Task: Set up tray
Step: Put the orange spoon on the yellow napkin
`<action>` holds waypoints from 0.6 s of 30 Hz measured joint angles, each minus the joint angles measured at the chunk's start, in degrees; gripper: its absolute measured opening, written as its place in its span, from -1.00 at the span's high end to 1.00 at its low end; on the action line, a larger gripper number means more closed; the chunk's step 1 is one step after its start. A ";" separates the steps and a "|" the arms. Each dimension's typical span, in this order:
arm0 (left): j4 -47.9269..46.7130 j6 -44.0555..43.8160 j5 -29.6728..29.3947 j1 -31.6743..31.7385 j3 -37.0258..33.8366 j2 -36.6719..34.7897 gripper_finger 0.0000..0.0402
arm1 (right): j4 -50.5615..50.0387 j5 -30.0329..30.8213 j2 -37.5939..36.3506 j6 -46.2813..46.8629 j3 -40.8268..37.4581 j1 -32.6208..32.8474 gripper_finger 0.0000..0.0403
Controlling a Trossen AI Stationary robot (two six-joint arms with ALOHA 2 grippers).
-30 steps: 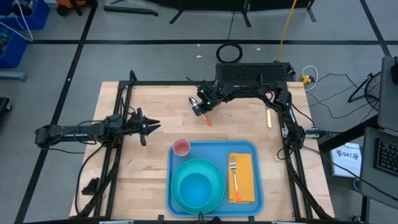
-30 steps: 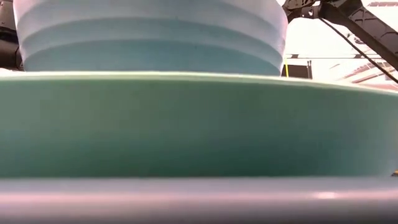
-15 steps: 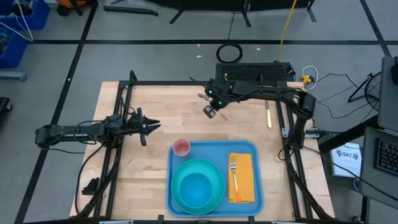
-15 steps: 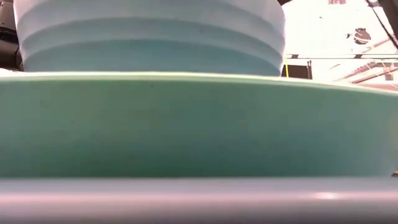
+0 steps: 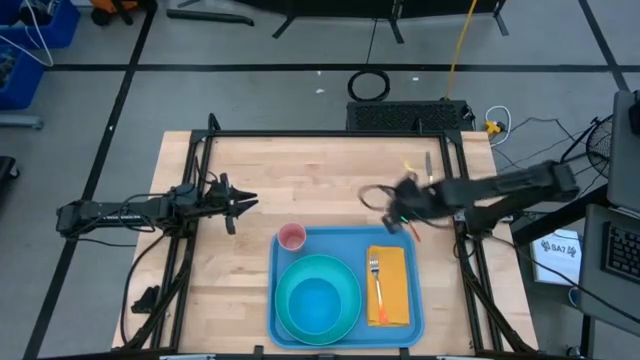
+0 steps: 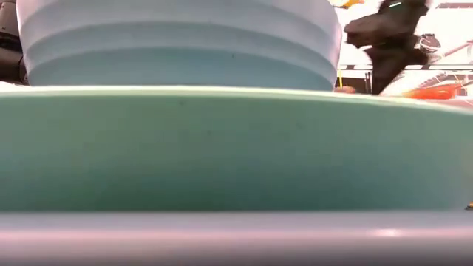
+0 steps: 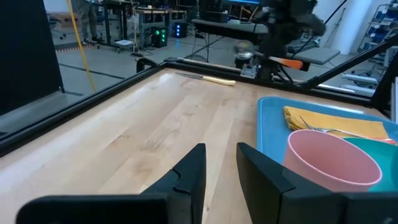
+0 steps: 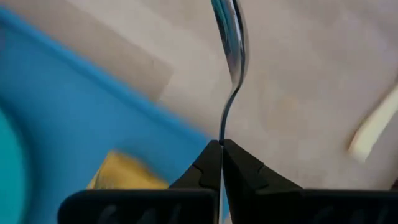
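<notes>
High view puts your right hand (image 5: 398, 213) just off the far right corner of the tray (image 5: 345, 237), which sits at the near middle of the bench (image 5: 260, 180). In the right wrist view that hand is clenched on the thin handle of a spoon (image 8: 229, 43), bowl end pointing away from the fingers, with the tray's blue edge and the yellow napkin (image 8: 127, 171) right under it. Already on the tray you have a teal plate (image 5: 320, 268) with a blue bowl (image 5: 315, 298) on it, a pink cup (image 5: 291, 237) at the far left corner, and the napkin with a fork (image 5: 377, 282) laid along it.

What the next move likely turns on: the napkin lies toward the near edge from your right hand, its long axis running far to near, parallel to the fork. You will probably want the spoon turned to that same axis before it goes down beside the fork. Your right arm is the nearer one. A pale knife (image 5: 427, 165) lies at the far right of the bench.

Your left hand (image 5: 240, 203) waits over the bench's left side, well clear of the tray, fingers (image 7: 190, 171) parted and holding nothing.
</notes>
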 joint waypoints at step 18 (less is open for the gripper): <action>0.04 0.00 -0.05 0.01 0.00 0.00 0.54 | 12.84 -9.58 -5.83 49.93 -14.74 31.84 1.00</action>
